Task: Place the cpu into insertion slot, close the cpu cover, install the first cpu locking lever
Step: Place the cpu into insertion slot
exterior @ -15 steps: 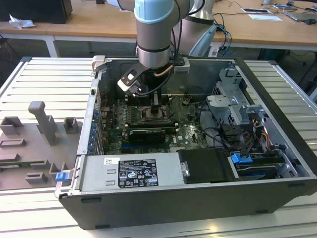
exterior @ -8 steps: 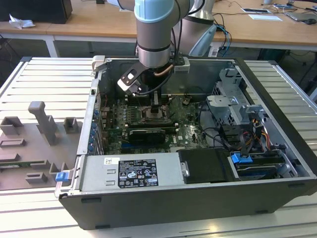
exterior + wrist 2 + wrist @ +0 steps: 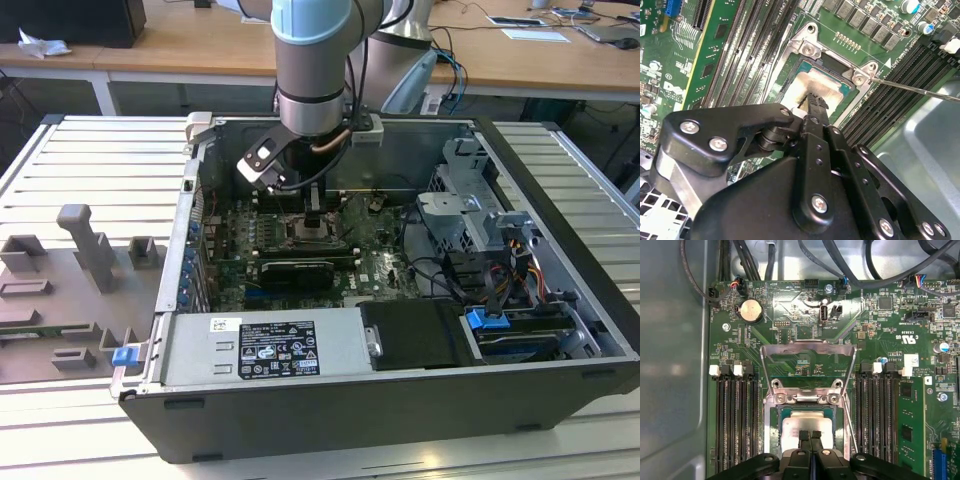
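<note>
Overall: an arm (image 3: 312, 70) reaches down into an open computer case (image 3: 330, 415) that lies on a slatted table (image 3: 90, 150), with its wrist above the green board (image 3: 385, 265).
End effector: the gripper (image 3: 313, 214) hangs over the middle of the board. In both wrist views (image 3: 809, 434) (image 3: 811, 100) its two black fingers (image 3: 803, 434) are pressed together with nothing between them, and their tips appear to rest on the chip's top.
Chip: the cpu (image 3: 807, 421) (image 3: 815, 85) lies flat in its socket, silver side up, right under the fingertips.
Socket: the slot (image 3: 775, 432) (image 3: 826, 60) frames the cpu on all sides, set into the board between two banks of memory slots (image 3: 735, 420) (image 3: 877, 415).
Frame plate: the cover (image 3: 807, 345) stands open, swung back on its hinge off the slot and not over the cpu. The board shows through its window.
Lever: a thin wire lever (image 3: 850, 426) (image 3: 915, 89) runs from the slot's corner. In the second wrist view it angles out across the memory slots. It is not latched.
Writing: a sticker (image 3: 275, 345) crowded with print and marks covers the power supply's top. A small white label (image 3: 910, 360) sits on the board beside white lettering, and a coin cell (image 3: 751, 311) lies beyond the cover.
</note>
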